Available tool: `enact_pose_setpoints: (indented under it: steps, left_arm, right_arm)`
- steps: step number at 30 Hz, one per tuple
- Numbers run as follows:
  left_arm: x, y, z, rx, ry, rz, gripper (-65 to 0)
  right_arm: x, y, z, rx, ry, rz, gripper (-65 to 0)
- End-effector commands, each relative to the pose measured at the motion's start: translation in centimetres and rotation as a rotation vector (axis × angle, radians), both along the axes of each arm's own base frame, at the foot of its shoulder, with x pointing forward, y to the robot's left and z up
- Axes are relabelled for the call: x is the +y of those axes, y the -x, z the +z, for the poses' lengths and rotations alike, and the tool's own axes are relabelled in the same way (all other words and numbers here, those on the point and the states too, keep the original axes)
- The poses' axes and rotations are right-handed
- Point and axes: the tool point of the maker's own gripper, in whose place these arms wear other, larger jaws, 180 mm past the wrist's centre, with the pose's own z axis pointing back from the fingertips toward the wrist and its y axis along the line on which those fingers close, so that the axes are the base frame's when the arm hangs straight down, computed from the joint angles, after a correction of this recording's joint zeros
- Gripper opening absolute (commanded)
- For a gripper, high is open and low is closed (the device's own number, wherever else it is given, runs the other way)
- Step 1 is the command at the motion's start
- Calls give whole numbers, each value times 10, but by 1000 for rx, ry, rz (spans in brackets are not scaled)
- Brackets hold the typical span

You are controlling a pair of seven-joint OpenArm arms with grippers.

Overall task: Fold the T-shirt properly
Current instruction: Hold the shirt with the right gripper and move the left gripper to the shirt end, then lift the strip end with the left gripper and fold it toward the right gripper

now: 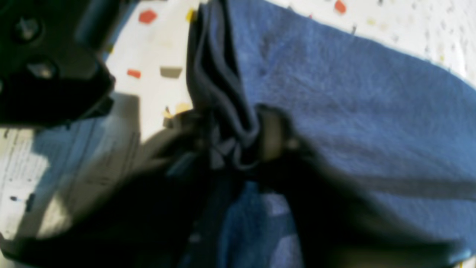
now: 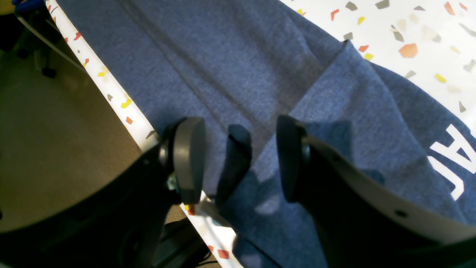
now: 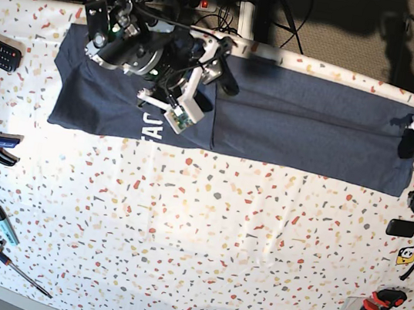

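Pinching bunched T-shirt [image 1: 334,93] fabric, left fingers [image 1: 273,136]; right fingers [image 2: 189,156] spread.

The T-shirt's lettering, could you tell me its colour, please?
White, on the T-shirt; the lettering shows best in the right wrist view.

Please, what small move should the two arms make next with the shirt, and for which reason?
Probably fold the held end inward with the left gripper and keep the right one open. The left gripper already pinches a bunched edge of the dark navy-blue heathered cotton T-shirt, while the right one hovers well above the cloth with its jaws apart, at the edge of the white speckled table. Only the left gripper has hold of an end to move.
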Motion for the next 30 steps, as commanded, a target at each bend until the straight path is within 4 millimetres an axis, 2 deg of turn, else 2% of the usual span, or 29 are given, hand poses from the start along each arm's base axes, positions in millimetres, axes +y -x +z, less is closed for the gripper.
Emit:
enact_pose_setpoints:
  steps: [1, 8, 13, 17, 21, 24, 30]
  left_arm:
    - [8, -10, 15, -39, -6, 2, -650]
    - [18, -16, 36, -68, 53, 20, -650]
    - [1, -20, 52, -58, 75, -39, -650]
    - [-4, -26, 69, -53, 13, -26, -650]
    - [-16, -15, 76, -42, -88, -23, -650]
    - [-39, 2, 77, -44, -93, -19, -650]
    - [-110, 23, 97, -140, 55, -36, -650]
  right_arm:
    - [6, -5, 15, -46, -40, 13, -344]
    - [6, -5, 15, -46, -41, 13, -344]
    - [6, -5, 15, -47, -41, 13, -344]
    - [5, -6, 15, -47, -36, 13, -344]
    - [-1, -10, 16, -52, -33, -8, -344]
    - [-11, -15, 16, -58, -26, -38, -344]
    - [-25, -23, 18, -68, -19, -83, -344]
